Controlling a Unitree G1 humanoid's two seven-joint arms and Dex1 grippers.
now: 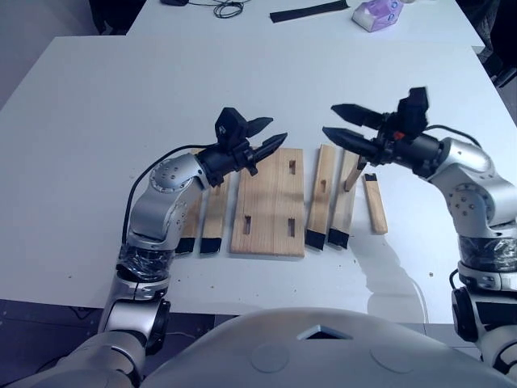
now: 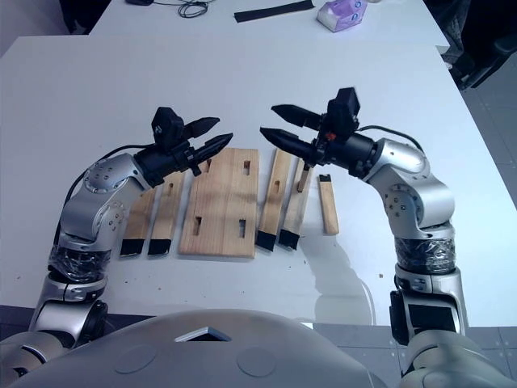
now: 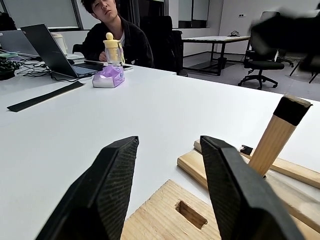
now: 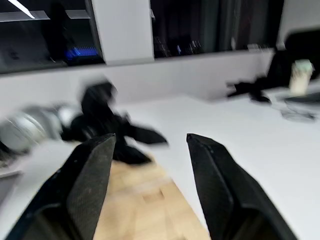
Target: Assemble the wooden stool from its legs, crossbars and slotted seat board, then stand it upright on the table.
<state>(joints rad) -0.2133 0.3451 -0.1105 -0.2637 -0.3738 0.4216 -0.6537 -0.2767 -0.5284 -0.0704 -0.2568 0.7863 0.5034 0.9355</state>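
The slotted seat board lies flat at mid-table. Two black-tipped legs rest left of it, partly under my left arm. Right of it lie two more legs, a short crossbar, and one piece propped up at a tilt, seen close in the left wrist view. My left gripper hovers open over the board's far left corner, holding nothing. My right gripper hovers open above the far ends of the right legs, facing the left one, also holding nothing.
On a second table behind lie a purple tissue pack, a black strip and cables. A laptop and a bottle stand there too. Wide bare white table surrounds the parts.
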